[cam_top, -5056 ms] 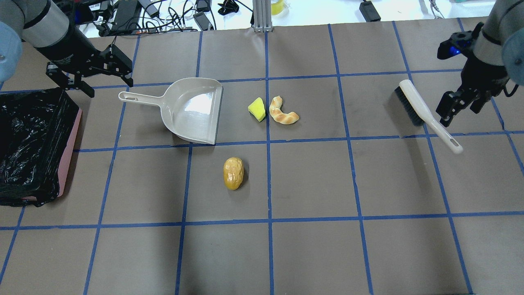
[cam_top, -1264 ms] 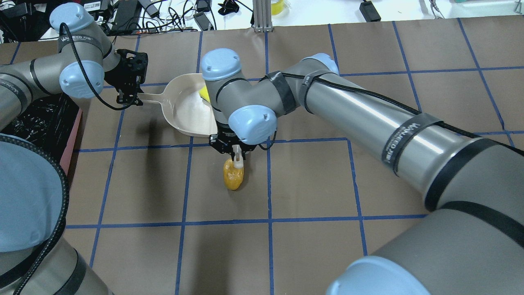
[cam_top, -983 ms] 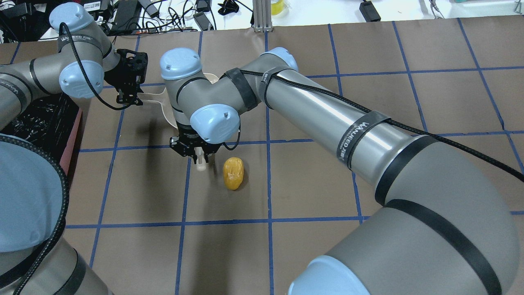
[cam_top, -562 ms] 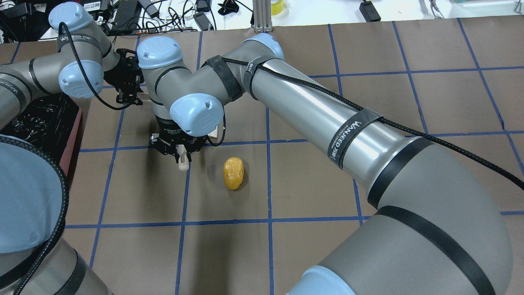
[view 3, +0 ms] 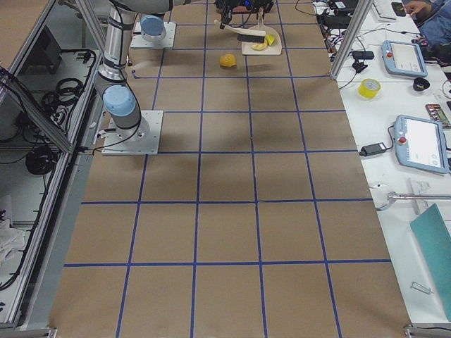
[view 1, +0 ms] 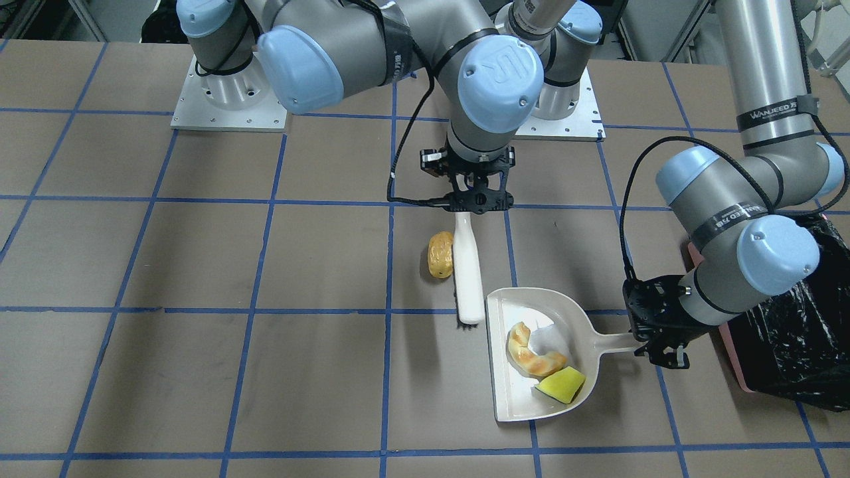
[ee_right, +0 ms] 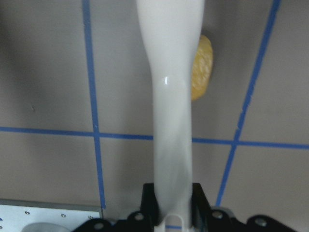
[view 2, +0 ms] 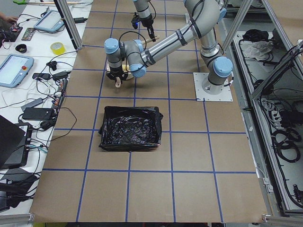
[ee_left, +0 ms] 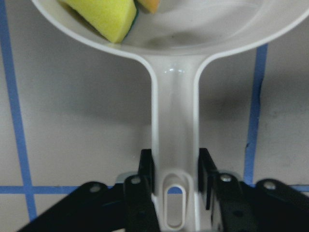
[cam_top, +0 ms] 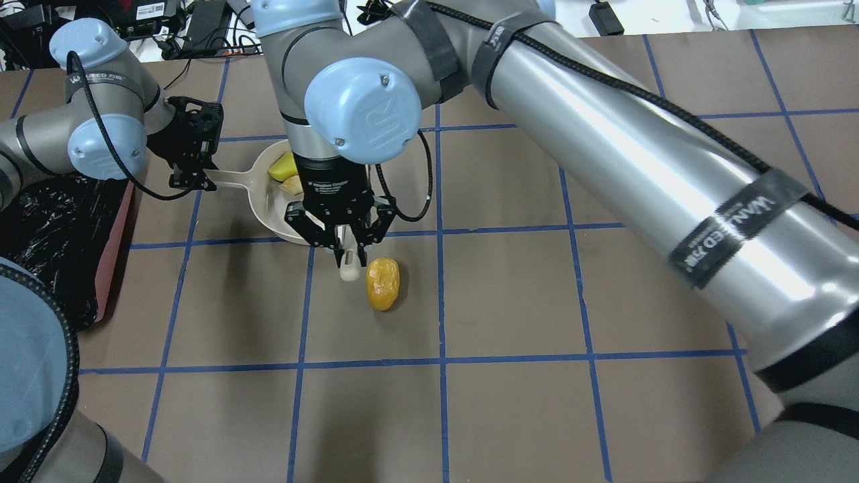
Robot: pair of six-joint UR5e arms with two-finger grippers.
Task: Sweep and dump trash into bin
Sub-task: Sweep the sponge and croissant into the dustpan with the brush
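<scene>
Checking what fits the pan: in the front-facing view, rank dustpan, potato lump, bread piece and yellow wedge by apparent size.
1. dustpan
2. bread piece
3. potato lump and yellow wedge: they look about alike, so I won't rank those two.

Grey tubular links on left arm and right arm; pale-blue joint caps, black strapped cables, "WANJEED" lettering, white baseplates.

My left gripper, closed on the dustpan handle.
My two black fingers clamp the beige handle from either side, level with its hanging slot. The handle runs straight up to the pan's bowl, where a yellow wedge with a green edge lies beside the corner of an orange-brown bread piece. Underneath is the brown table, crossed by blue tape lines.
</scene>
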